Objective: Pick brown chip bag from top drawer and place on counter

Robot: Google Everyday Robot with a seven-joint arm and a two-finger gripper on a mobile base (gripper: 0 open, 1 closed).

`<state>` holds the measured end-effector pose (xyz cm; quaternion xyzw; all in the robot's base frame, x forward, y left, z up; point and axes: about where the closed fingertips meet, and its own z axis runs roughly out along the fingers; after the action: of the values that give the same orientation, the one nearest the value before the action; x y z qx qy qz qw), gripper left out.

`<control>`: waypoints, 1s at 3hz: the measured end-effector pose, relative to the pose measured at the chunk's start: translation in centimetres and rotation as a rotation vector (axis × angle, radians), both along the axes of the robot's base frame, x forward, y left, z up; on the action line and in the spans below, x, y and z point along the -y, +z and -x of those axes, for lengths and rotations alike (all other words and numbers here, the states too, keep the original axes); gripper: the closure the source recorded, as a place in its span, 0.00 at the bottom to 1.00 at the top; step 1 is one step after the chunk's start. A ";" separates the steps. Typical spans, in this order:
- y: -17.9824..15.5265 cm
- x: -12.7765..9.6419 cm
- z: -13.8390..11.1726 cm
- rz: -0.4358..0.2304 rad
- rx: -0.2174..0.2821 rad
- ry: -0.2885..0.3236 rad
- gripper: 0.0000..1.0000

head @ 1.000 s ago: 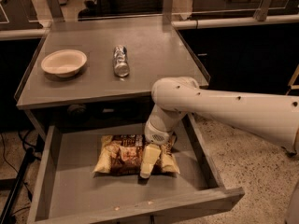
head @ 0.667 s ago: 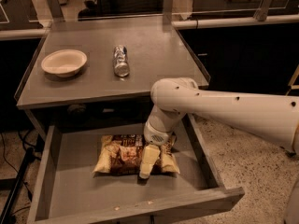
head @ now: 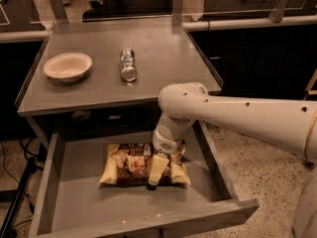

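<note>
While the brown chip bag (head: pixel 126 165) lies flat in the open top drawer (head: pixel 148 222), my tool (head: pixel 152 174) sits on it toward its 3 o'clock end; its opening I cannot tell.

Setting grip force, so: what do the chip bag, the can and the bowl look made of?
The brown chip bag: thin glossy plastic film, judging by crinkles and sheen; the tool is down on it in the top drawer. The can: shiny metal, probably aluminium, with bright reflections. The bowl: matte off-white, perhaps paper or moulded fibre.
</note>
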<state>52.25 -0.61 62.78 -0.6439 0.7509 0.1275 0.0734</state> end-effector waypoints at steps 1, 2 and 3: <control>0.0 0.0 0.0 0.000 0.000 0.000 0.42; 0.0 0.0 0.0 0.000 0.000 0.000 0.73; 0.0 0.0 0.0 0.000 0.000 0.000 0.97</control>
<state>52.24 -0.61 62.81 -0.6439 0.7509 0.1275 0.0734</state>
